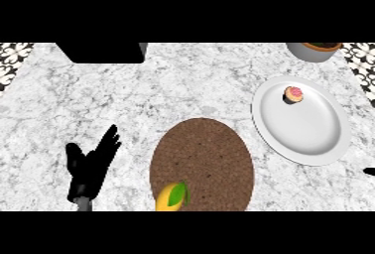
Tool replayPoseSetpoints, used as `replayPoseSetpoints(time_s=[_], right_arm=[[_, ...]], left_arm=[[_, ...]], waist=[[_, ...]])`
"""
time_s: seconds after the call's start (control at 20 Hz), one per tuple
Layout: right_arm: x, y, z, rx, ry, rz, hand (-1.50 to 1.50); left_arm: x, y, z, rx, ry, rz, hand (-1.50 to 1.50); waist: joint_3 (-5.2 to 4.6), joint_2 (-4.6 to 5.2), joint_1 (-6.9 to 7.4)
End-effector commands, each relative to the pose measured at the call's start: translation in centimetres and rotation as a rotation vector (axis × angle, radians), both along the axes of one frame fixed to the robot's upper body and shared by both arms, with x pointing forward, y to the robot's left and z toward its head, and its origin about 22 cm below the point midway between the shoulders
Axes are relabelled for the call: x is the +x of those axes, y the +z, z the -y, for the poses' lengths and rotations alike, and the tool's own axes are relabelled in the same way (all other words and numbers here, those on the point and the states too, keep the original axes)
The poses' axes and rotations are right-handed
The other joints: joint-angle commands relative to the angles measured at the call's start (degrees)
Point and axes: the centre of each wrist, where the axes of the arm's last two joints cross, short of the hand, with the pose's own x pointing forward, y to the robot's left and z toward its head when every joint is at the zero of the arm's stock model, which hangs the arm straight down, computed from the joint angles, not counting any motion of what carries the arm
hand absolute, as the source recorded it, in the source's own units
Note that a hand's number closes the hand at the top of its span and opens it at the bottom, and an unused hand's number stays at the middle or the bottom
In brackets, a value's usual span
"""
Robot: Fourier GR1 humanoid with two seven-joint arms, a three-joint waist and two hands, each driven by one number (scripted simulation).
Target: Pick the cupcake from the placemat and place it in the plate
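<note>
I'm seeing the cupcake (pixel 293 94) sitting in the white plate (pixel 307 144), near its far rim. The round brown placemat (pixel 201 154) is lying just left of the plate and carrying a yellow-green item (pixel 173 196) at its near edge. Left of the placemat, over the counter (pixel 147 94), my left hand (pixel 89 161) is resting with its fingers straight and spread. Only a tip of the right hand (pixel 370 171) is showing, so I cannot tell its state.

On the marbled counter (pixel 110 99), a black box (pixel 106 52) sits at 11 o'clock, a grey pot (pixel 313 51) at 1 o'clock, a yellow-green fruit (pixel 173 196) at 6 o'clock.
</note>
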Motion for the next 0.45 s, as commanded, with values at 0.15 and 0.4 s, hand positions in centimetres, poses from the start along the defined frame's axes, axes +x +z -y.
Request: replayPoseSetpoints(time_s=[0.15,0.4], right_arm=[[-3.7,-0.4,0.7,-0.038,0.047,-0.014,-1.5],[-5.3,-1.0,1.7,-0.045,0.053,-0.008,-1.5]], left_arm=[[0.4,0.5,-2.3,0.004,0.01,0.003,0.0],[0.0,0.4,0.2,-0.002,0.021,-0.003,0.0]], waist=[[-0.1,-0.18,-0.49],[-0.03,-0.05,-0.1]])
